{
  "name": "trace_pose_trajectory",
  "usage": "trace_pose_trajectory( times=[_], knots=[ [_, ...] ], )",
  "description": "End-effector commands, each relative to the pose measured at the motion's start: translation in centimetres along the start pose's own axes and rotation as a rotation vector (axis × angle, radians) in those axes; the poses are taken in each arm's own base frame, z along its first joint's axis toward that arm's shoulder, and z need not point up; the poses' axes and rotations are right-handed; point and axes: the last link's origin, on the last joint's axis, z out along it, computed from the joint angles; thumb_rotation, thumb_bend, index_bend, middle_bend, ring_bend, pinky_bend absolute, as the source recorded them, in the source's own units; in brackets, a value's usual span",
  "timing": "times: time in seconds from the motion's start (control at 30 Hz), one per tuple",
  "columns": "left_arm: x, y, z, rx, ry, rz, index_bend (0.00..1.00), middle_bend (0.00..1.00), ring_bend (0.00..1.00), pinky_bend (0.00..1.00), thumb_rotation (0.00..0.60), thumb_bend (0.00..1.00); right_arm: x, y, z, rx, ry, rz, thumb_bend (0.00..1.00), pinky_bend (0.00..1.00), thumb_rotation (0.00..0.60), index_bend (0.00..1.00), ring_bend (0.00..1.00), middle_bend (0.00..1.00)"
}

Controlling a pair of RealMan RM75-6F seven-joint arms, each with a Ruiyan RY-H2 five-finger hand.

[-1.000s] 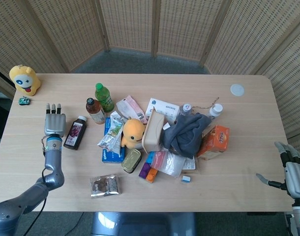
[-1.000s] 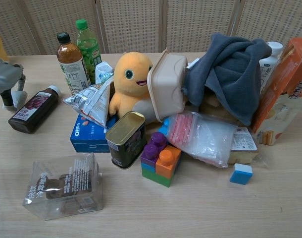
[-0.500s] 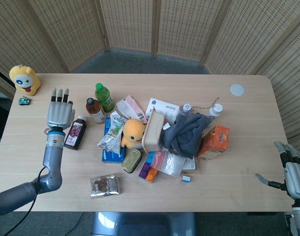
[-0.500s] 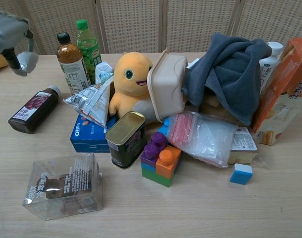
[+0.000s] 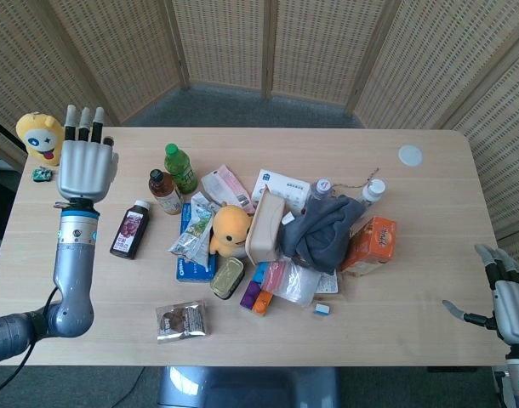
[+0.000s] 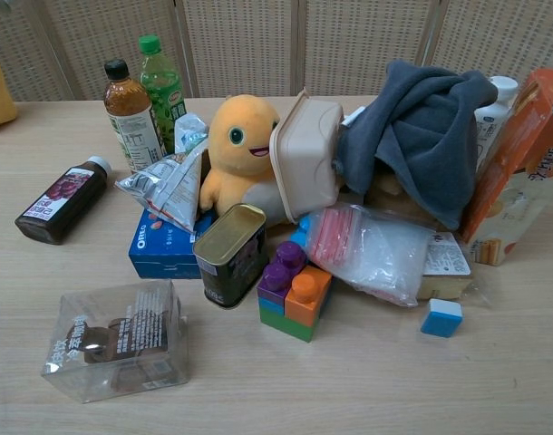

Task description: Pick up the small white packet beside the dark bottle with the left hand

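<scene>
Grey left robot hand (image 5: 87, 166) raised, empty, near table (image 5: 430, 280) edge.

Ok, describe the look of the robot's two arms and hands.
Left hand: silver-grey metal palm, fingers grey with black lower segments, on a slim grey forearm with a band showing a small green light. A dark cable trails near its elbow. Right hand: same grey build with dark joints, green light at the wrist.

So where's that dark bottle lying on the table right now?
In the head view, the dark bottle lies flat on the table's left side, just below the raised left hand and left of the upright brown bottle. The chest view shows it at far left.
</scene>
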Motion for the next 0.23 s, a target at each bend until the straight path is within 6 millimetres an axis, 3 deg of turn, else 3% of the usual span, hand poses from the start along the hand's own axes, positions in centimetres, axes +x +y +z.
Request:
trace_pose_trajectory(
  times=[0.03, 0.23],
  knots=[
    [0.45, 0.04, 0.03, 0.000, 0.003, 0.000, 0.55, 0.00, 0.00, 0.00, 0.600, 0.00, 0.01, 0.01, -0.02, 0.000, 0.001, 0.000, 0.00, 0.00, 0.426, 0.00, 0.00, 0.00],
    [0.38, 0.49, -0.02, -0.011, 0.002, 0.016, 0.55, 0.00, 0.00, 0.00, 0.600, 0.00, 0.01, 0.08, -0.02, -0.002, 0.001, -0.003, 0.00, 0.00, 0.426, 0.00, 0.00, 0.00]
  ],
)
